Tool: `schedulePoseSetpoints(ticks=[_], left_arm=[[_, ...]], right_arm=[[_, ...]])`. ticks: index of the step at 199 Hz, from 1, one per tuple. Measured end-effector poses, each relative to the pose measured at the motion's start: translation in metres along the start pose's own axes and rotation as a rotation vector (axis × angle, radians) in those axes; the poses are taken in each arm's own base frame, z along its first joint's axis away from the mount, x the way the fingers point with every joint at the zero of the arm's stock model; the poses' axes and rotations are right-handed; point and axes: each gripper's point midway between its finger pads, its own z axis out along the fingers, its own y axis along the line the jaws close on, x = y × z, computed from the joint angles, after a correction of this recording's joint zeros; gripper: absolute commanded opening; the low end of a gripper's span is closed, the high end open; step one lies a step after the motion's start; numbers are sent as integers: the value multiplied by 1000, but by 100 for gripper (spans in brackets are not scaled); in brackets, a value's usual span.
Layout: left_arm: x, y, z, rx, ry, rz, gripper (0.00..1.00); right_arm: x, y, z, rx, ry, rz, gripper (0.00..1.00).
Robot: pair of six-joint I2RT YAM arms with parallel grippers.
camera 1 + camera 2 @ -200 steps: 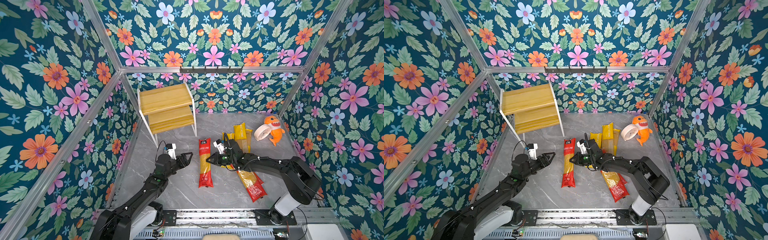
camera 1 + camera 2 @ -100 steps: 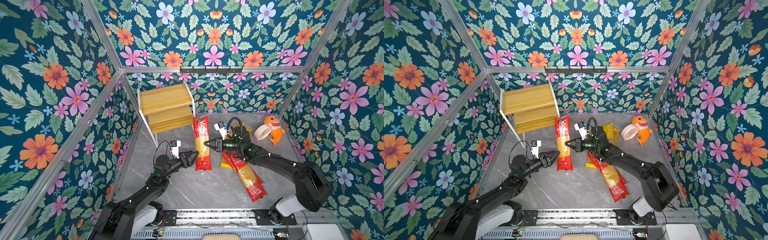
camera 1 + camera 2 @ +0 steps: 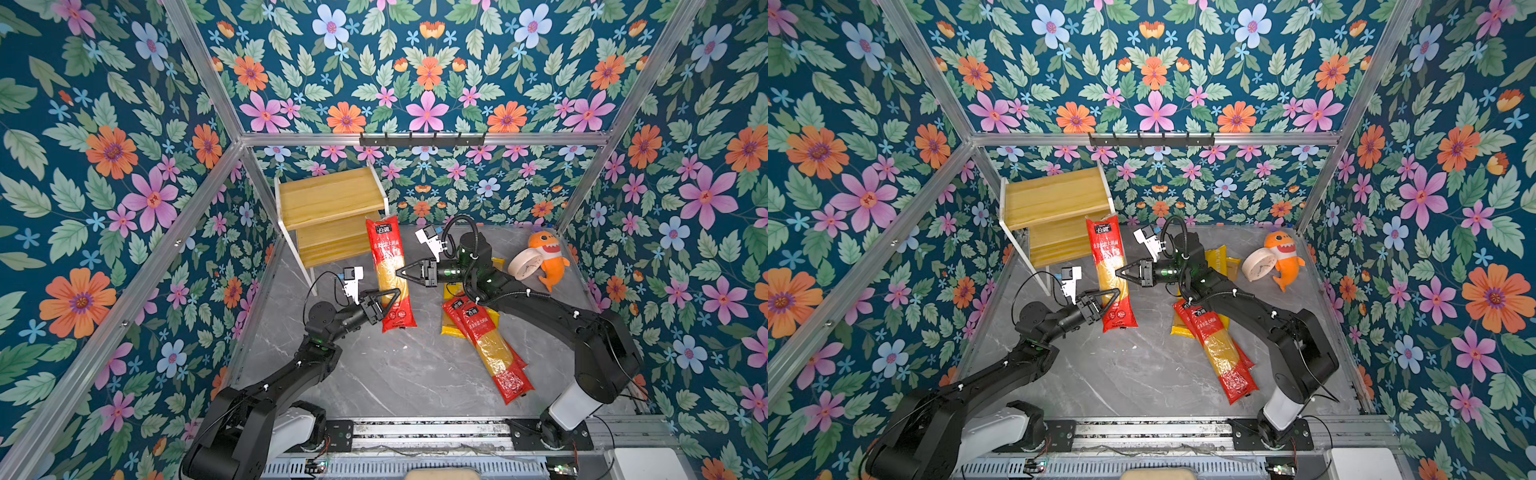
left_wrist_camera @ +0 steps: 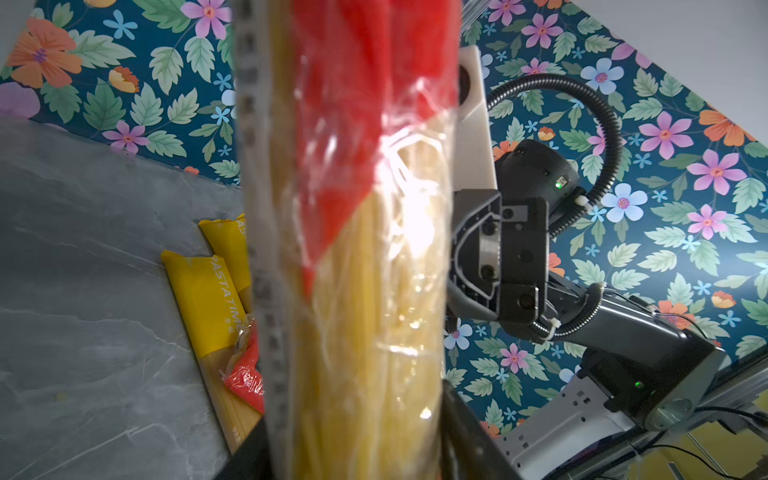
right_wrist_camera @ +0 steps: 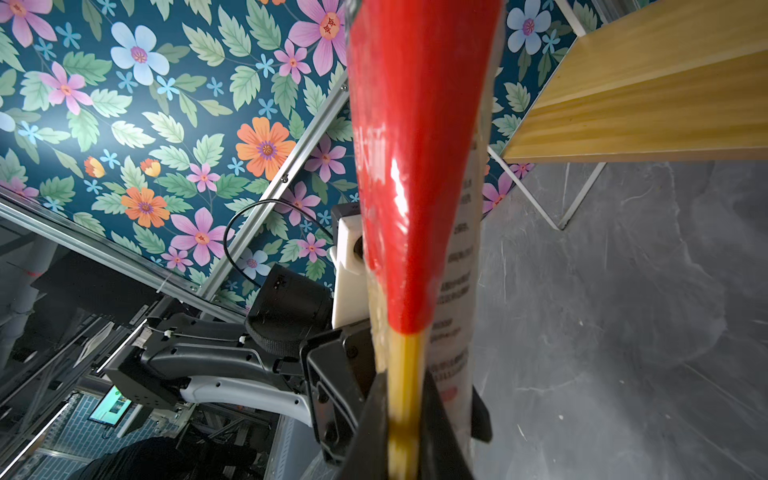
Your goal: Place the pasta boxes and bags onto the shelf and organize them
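A red pasta bag (image 3: 386, 257) (image 3: 1106, 257) hangs upright above the table, its top end in front of the shelf's lower board. My right gripper (image 3: 399, 273) (image 5: 403, 428) is shut on the bag's edge at the clear middle. My left gripper (image 3: 392, 303) (image 4: 353, 453) is closing round its lower part, a finger on each side. The shelf (image 3: 328, 199) (image 3: 1054, 197), two wooden steps on a white frame, stands bare at the back left. Two more red bags (image 3: 490, 349) lie crossed over yellow packs (image 3: 451, 324) (image 4: 208, 291) on the table.
An orange plush shark (image 3: 548, 259) and a white round object (image 3: 525, 268) sit at the back right. A black hook rail (image 3: 422, 139) runs along the back wall. Floral walls close in three sides; grey table (image 3: 395, 374) lies open in front.
The right gripper lifted the red bag off the table and carried it up toward the shelf. The left gripper moved in and began to close round the bag's lower part.
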Motion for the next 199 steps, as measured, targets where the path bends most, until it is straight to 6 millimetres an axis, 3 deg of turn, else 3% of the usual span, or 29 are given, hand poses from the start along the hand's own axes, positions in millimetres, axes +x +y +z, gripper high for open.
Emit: schedulePoseSetpoints(ticks=[22, 51, 92, 122, 145, 173, 199], left_arm=[[-5, 4, 2, -22, -19, -32, 25], [-16, 4, 1, -46, -40, -51, 20], [-36, 17, -4, -116, -52, -117, 19], [-61, 24, -9, -154, -102, -144, 20], [-72, 26, -8, -152, -118, -167, 21], [-68, 24, -4, -121, -92, -210, 22], [-70, 18, -3, -99, -88, -224, 24]], right_arm=[[-6, -8, 5, 17, -11, 28, 16], [-15, -13, 5, 45, -41, 44, 47], [0, -19, -1, 69, -25, 94, 64], [23, -27, 0, 82, 23, 173, 64], [39, -18, 8, 54, 65, 188, 61], [44, -16, 14, 28, 74, 217, 46], [44, -15, 19, 20, 72, 226, 25]])
